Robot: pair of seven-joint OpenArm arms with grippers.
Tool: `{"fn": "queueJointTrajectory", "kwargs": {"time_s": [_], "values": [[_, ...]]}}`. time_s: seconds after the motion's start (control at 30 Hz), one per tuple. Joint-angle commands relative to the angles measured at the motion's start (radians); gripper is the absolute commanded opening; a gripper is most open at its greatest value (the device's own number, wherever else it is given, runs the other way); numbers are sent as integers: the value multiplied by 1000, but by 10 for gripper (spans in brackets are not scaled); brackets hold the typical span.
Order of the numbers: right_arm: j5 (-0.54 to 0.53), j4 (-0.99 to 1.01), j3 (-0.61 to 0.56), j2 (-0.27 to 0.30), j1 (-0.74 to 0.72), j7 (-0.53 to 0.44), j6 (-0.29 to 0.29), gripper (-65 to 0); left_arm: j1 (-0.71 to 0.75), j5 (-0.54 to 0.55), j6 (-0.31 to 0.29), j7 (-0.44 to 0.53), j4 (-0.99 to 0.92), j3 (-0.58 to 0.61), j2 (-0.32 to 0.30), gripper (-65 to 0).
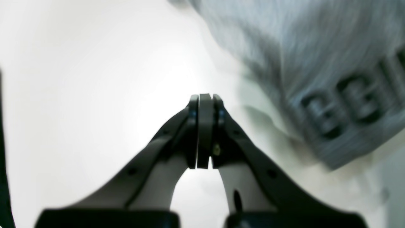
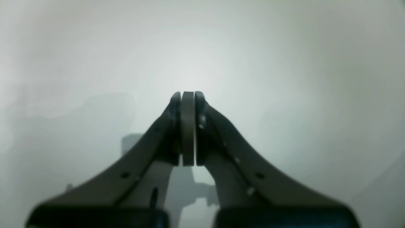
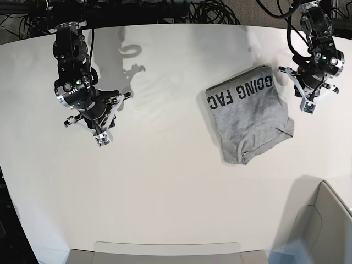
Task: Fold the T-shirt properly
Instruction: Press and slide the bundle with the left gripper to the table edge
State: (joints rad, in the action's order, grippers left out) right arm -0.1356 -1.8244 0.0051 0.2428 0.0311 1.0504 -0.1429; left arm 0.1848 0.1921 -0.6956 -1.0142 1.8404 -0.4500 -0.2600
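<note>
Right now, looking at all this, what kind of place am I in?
Probably a robotics lab or test bench: two robot arms, each ending in a shut claw, stand over a bare white table with a folded grey T-shirt, and cables bundle behind.

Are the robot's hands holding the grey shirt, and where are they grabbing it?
Neither. The left gripper and right gripper are both shut on nothing, apart from the folded heather-grey cotton T-shirt with black lettering on the white table.
</note>
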Motion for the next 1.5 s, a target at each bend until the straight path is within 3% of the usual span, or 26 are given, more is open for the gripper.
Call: {"fn": "queueJointTrajectory", "kwargs": {"time_s": [0.0, 0.17, 0.23, 0.47, 0.5, 0.6, 0.7, 0.83, 0.97, 1.07, 1.3, 1.47], "values": [[-3, -16, 5, 7, -13, -17, -1, -642, -21, 19, -3, 53, 60, 0, 37, -650], [-3, -31, 5, 8, 8, -17, -1, -642, -38, 19, -3, 139, 120, 89, 225, -650], [-3, -50, 6, 8, 22, -15, -1, -642, -63, 17, -3, 193, 91, 133, 264, -650], [-3, -99, 11, 26, 63, -15, -2, -642, -141, 11, -3, 351, -189, 179, 279, -650], [-3, -99, 11, 34, 69, -17, -2, -642, -158, 10, 29, 358, -249, 176, 276, -650], [-3, -97, 11, 40, 79, -20, -2, -642, -179, 10, 106, 360, -394, 187, 225, -650], [-3, -99, 11, 40, 79, -19, -2, -642, -175, 10, 115, 369, -450, 185, 172, -650], [-3, -99, 11, 42, 77, -19, -2, -642, -149, 13, 115, 361, -491, 185, 37, -650], [-3, -99, 8, 40, 71, -19, -2, -642, -133, 17, 110, 360, -548, 188, -104, -650], [-3, -99, 5, 37, 71, -19, -2, -642, -124, 17, 18, 360, -571, 188, -167, -650], [-3, -110, 2, 31, 76, -17, -2, -642, -109, 17, -3, 329, -491, 187, -169, -650], [-3, -185, 0, 42, 108, -22, -8, -644, -100, 16, -3, 318, -304, 171, -129, -650]]}}
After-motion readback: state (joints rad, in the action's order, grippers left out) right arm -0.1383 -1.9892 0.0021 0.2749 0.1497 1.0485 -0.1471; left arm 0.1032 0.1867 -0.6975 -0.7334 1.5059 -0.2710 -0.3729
